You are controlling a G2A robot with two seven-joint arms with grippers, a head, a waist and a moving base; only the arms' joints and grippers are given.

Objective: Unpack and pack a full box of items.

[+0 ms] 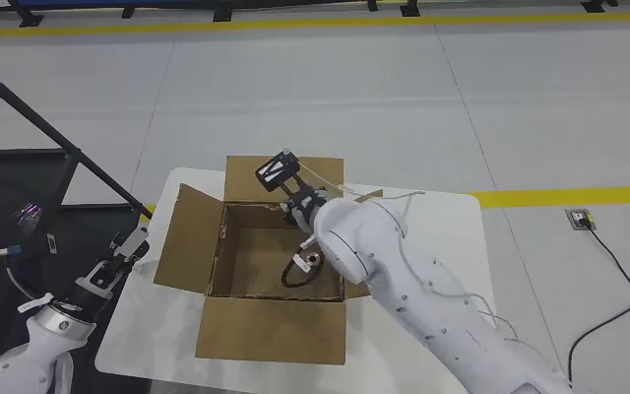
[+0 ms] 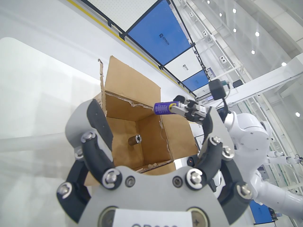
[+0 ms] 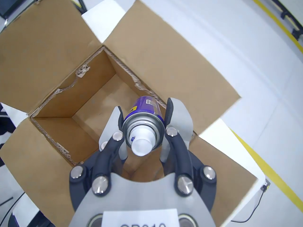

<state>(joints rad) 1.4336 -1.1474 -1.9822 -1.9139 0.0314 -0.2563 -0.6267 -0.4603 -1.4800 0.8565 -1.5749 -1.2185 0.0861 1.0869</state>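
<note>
Brown cardboard box (image 1: 187, 236), flaps folded out, sits on a white table (image 1: 453, 236). Top view: right gripper (image 1: 283, 173) hangs above the box's far flap, clenched on a purple spray can with a white cap (image 1: 273, 170); a small metal cylinder (image 1: 308, 261) lies on the box floor; left gripper (image 1: 136, 238) sits just outside the box's left flap, apart from it. Left wrist view: left gripper (image 2: 151, 114) is spread wide and empty, facing the box (image 2: 123, 119); beyond the box's far wall the right gripper (image 2: 181, 109) grips the can (image 2: 163, 108) roughly level, above the rim; the cylinder (image 2: 135, 140) lies alone inside. Right wrist view: right gripper (image 3: 144, 109) clamps the can (image 3: 144, 119) near its shoulder, cap toward the wrist and base pointing at the box's inner corner (image 3: 104, 72), over a torn wall edge. Lifting out or packing in, cannot tell. My read: keep the squeeze firm, since the round metal body may slip; carry the can clear of rim and flaps; if lowering, straighten it and land it away from the cylinder. Writing: the can's label shows a yellow patch and fine print too small to read; each gripper's white sticker is cut off; lettering on the wall panels behind the box is left unread.
</note>
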